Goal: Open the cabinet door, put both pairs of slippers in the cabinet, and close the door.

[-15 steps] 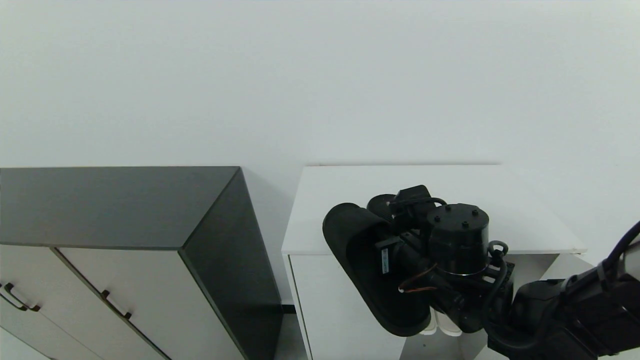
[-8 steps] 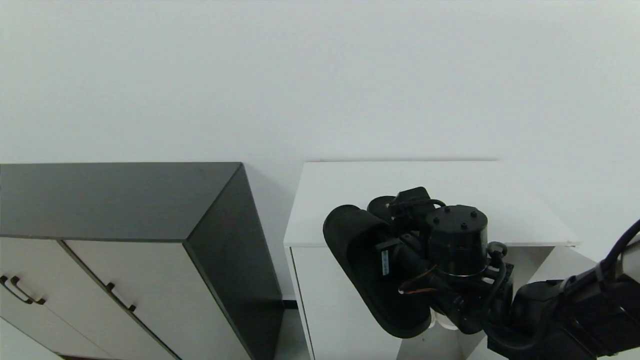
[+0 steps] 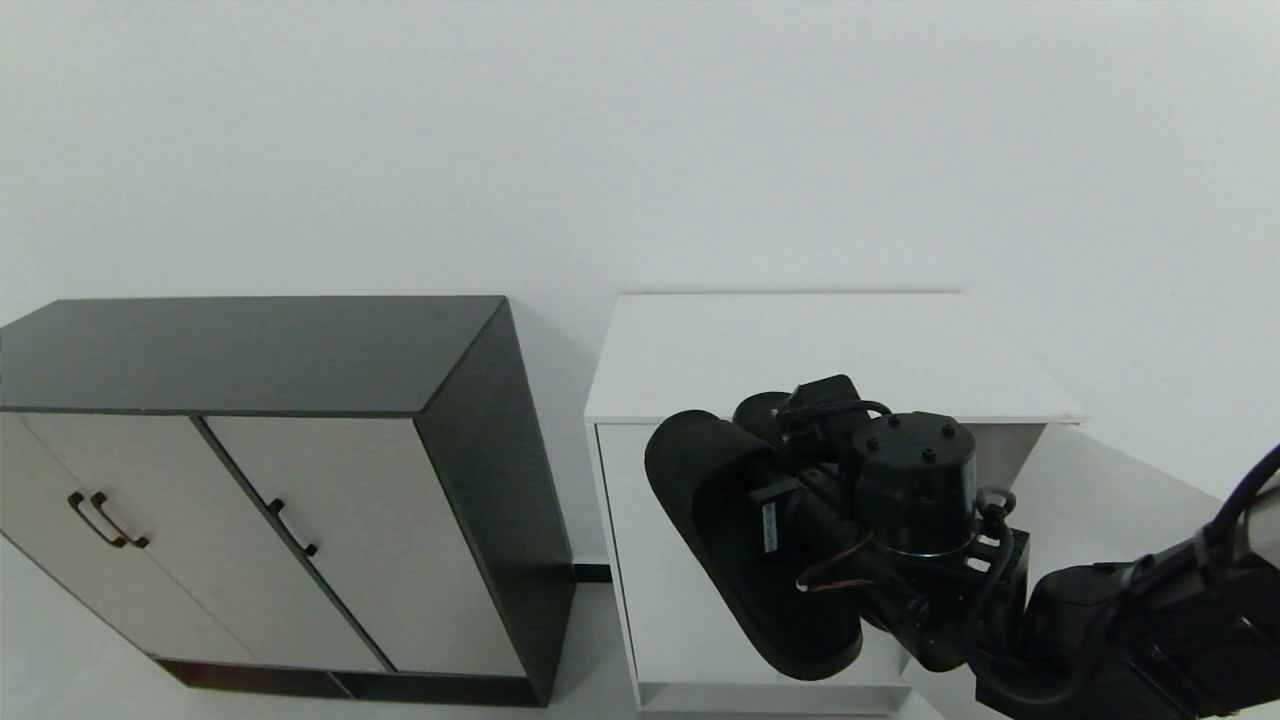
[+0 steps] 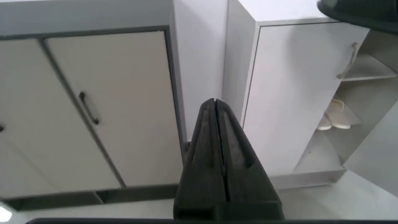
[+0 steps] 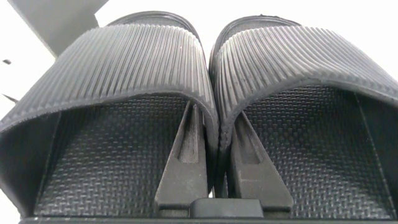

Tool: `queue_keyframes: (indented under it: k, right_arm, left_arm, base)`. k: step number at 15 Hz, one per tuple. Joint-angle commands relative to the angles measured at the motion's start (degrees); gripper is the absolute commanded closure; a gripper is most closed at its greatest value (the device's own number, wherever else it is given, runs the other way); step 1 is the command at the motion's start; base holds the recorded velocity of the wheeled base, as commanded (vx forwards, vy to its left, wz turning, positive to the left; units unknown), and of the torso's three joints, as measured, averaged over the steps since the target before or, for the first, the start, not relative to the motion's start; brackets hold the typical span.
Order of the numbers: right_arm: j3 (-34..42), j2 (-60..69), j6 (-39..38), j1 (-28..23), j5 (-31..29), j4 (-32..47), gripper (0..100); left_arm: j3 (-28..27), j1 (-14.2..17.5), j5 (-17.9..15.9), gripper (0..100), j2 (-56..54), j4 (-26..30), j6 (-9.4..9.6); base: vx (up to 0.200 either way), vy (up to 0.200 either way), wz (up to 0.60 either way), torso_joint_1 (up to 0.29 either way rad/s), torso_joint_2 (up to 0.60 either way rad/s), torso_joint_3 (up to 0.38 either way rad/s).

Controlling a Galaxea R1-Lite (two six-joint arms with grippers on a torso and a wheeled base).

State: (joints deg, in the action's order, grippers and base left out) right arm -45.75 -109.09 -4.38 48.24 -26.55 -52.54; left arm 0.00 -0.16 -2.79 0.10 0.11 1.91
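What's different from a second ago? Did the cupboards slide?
The cupboards did not slide: the head camera moved, shifting the whole view, so more of the fronts of the dark cabinet and the white cabinet shows. Nothing was taken or let go. The right gripper stays shut on the black slippers, held as before in front of the white cabinet.

Looks like a home hallway, or a bare room furnished as one. Plain white wall [image 3: 640,150], pale floor [image 3: 30,680]. Against the wall, side by side: dark cabinet [image 3: 250,350] with pale doors [image 3: 380,520] and bar handles [image 3: 292,528]; white cabinet [image 3: 830,345], open, with shelves [image 4: 367,65] and white slippers [image 4: 333,116] inside.
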Motion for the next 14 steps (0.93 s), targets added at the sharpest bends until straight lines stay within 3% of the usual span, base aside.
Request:
queue_keyframes:
  k: [1, 12, 14]
  right_arm:
    - [-0.04, -0.33, -0.02, 0.01, 0.01, -0.02, 100]
    - [0.14, -0.59, -0.02, 0.01, -0.17, -1.07, 100]
    - [0.31, -0.68, -0.02, 0.01, -0.17, -1.07, 100]
  left_arm:
    - [0.00, -0.02, -0.02, 100, -0.01, -0.02, -0.07]
    - [0.00, -0.02, -0.02, 100, -0.01, -0.02, -0.07]
    - [0.00, -0.02, -0.02, 100, -0.01, -0.02, -0.07]
  base:
    - [0.000, 0.000, 0.00, 0.000, 0.00, 0.000]
    - [0.000, 0.000, 0.00, 0.000, 0.00, 0.000]
    - [0.000, -0.200, 0.00, 0.000, 0.00, 0.002]
